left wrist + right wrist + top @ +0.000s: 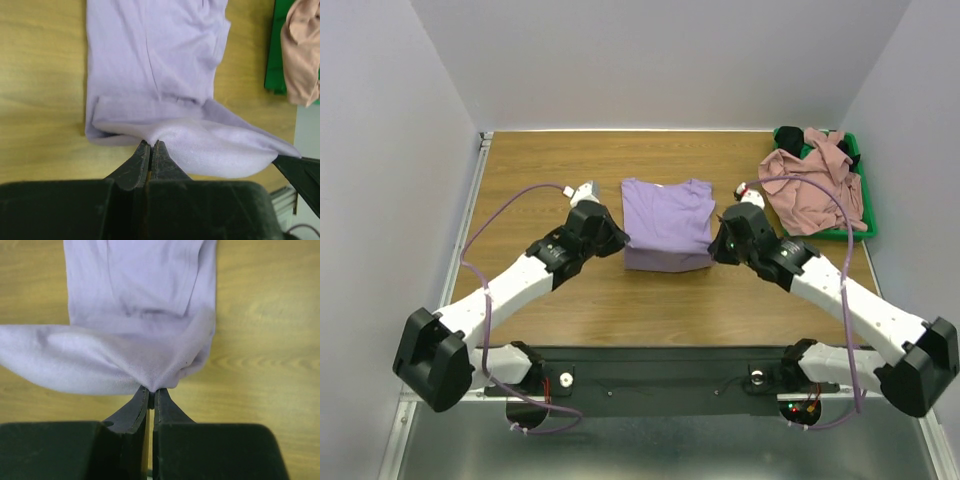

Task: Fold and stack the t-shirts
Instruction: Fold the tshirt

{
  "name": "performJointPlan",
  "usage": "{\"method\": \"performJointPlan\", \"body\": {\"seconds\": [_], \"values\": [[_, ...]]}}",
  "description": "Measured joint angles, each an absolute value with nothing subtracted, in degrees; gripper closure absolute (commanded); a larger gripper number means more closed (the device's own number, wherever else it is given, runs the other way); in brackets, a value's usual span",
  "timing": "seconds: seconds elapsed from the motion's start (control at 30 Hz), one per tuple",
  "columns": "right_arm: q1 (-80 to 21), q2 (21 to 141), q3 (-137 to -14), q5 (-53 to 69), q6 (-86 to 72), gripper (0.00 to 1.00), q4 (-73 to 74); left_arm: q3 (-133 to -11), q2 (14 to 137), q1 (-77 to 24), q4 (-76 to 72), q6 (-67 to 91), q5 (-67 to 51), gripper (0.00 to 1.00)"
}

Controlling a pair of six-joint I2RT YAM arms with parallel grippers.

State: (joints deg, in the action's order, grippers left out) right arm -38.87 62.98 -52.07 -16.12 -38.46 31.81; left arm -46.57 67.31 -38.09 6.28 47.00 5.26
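one lavender t-shirt (667, 222), held between left end effector (150, 145), right end effector (150, 390)

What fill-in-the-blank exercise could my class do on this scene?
1. The left gripper and right gripper are both ____ on the lavender t-shirt.
2. The pink t-shirt lies in a ____ bin.
3. The lavender t-shirt rests on a ____ table.
Missing words: shut; green; wooden.

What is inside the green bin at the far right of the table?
A pink t-shirt fills the green bin, with black cloth at its far end. Anything beneath them is covered.
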Motion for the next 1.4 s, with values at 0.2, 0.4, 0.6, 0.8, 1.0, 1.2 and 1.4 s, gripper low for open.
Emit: {"method": "performJointPlan", "body": {"seconds": [0.2, 0.4, 0.6, 0.8, 1.0, 1.2, 1.4], "values": [[-35.79, 73.41, -60.71, -19.22, -35.11, 1.00, 28.91, -54.06, 73.84, -32.08, 5.67, 43.79, 3.68, 1.00], [-32.29, 80.12, -68.69, -19.49, -31.66, 1.00, 26.74, -60.49, 78.08, -29.58, 4.93, 41.10, 3.18, 1.00], [-29.91, 83.70, -72.05, -18.11, -30.28, 1.00, 25.28, -67.99, 85.21, -26.98, 4.01, 38.41, 1.74, 1.00], [-25.91, 90.50, -75.29, -15.31, -29.50, 1.00, 23.59, -74.28, 93.86, -25.58, 4.01, 36.23, 0.89, 1.00], [-22.11, 99.15, -79.75, -11.31, -29.12, 1.00, 21.34, -81.76, 103.90, -23.88, 2.44, 33.36, -0.32, 1.00], [-18.76, 108.03, -85.47, -9.67, -29.93, 0.34, 20.45, -91.35, 114.69, -22.79, 2.09, 30.63, -2.87, 0.01], [-15.68, 115.77, -92.53, -7.97, -29.67, 0.00, 20.10, -100.49, 121.38, -21.93, 4.54, 28.88, -2.83, 0.02]]}}
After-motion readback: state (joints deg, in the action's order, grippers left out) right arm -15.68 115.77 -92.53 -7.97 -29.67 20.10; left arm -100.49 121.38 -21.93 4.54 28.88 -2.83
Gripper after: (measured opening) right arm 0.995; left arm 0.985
